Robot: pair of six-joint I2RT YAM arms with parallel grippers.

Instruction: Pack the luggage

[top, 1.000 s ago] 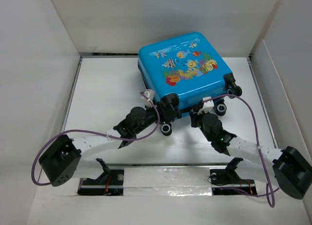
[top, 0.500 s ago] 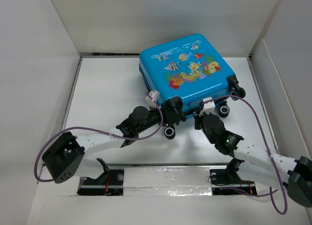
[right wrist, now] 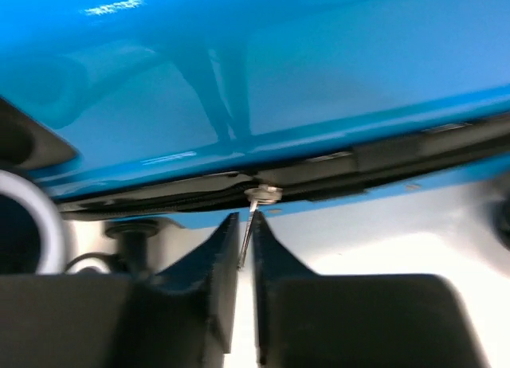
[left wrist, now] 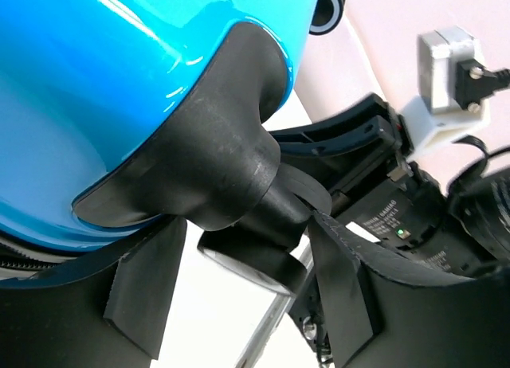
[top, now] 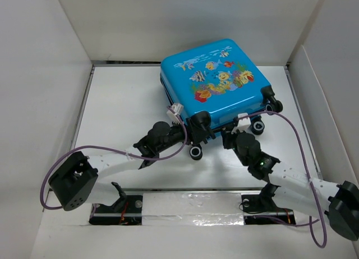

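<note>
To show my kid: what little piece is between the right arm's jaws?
Find the bright blue fish-print hard-shell suitcase on the white table. From the dark zipper seam on its near side hangs a thin silver metal pull, between the right arm's slightly open jaws, shiny unlike the black-and-white wheels.

The top external camera looks steeply down from behind the arm bases over the whole white bench (top: pixel 123 102) and the bright blue hard-shell fish-print suitcase (top: pixel 216 74). Both wrist cameras sit very close against that shared shell. One looks past the left fingers (left wrist: pixel 147 280) at a black plastic wheel mount (left wrist: pixel 207 169), the other past the right fingers (right wrist: pixel 199 296) at a small metal zip pull (right wrist: pixel 256 197).
</note>
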